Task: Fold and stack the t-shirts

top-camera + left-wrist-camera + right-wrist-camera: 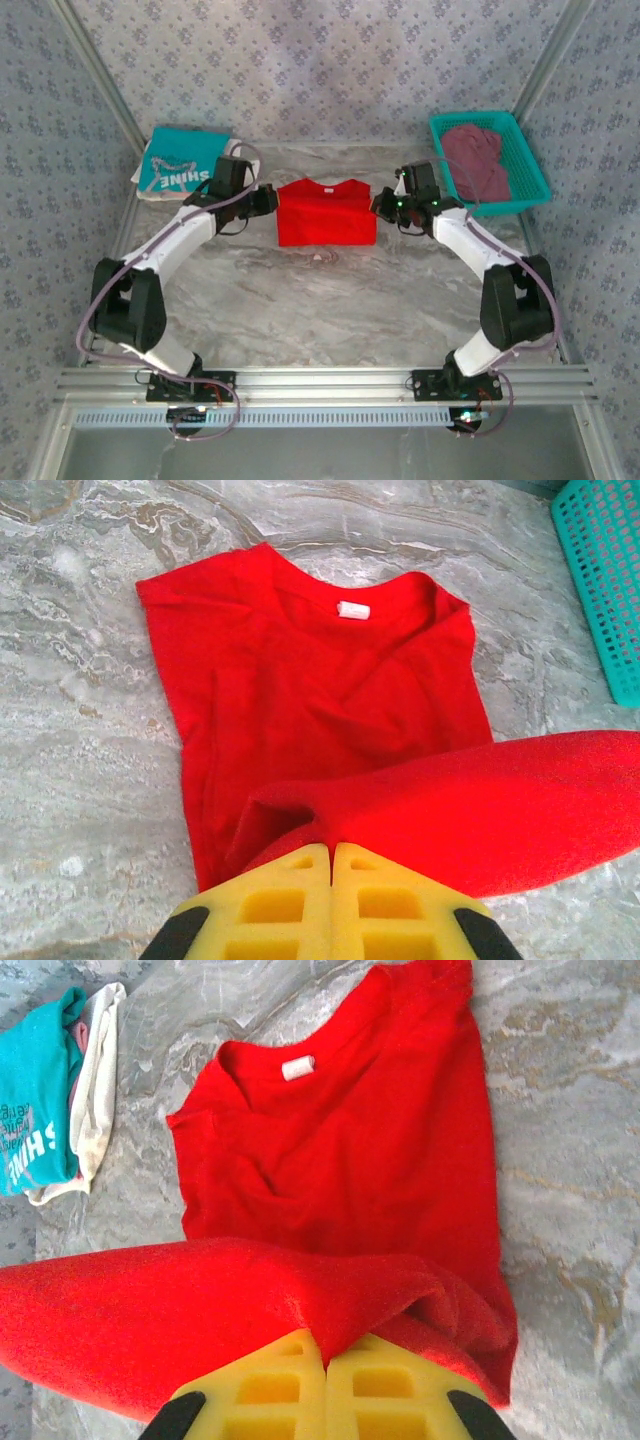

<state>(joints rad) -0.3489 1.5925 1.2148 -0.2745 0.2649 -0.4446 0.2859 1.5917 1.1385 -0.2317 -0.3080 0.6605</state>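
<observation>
Left gripper (332,855) and right gripper (325,1348): fingers pressed together, each clamped on one side of the red t-shirt (325,212), mid-table. Far left: teal t-shirt (180,165) atop white t-shirt (95,1100). Far right: maroon t-shirt (478,160) in basket (532,160).

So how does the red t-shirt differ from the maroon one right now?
The red t-shirt hangs between the grippers over the marble table; the maroon t-shirt sits crumpled in the teal basket. The red one is pinched at both side edges by the left tool and right tool, both shut; the maroon one is untouched. Red is bright, maroon dull. Both are shirts not yet stacked.
</observation>
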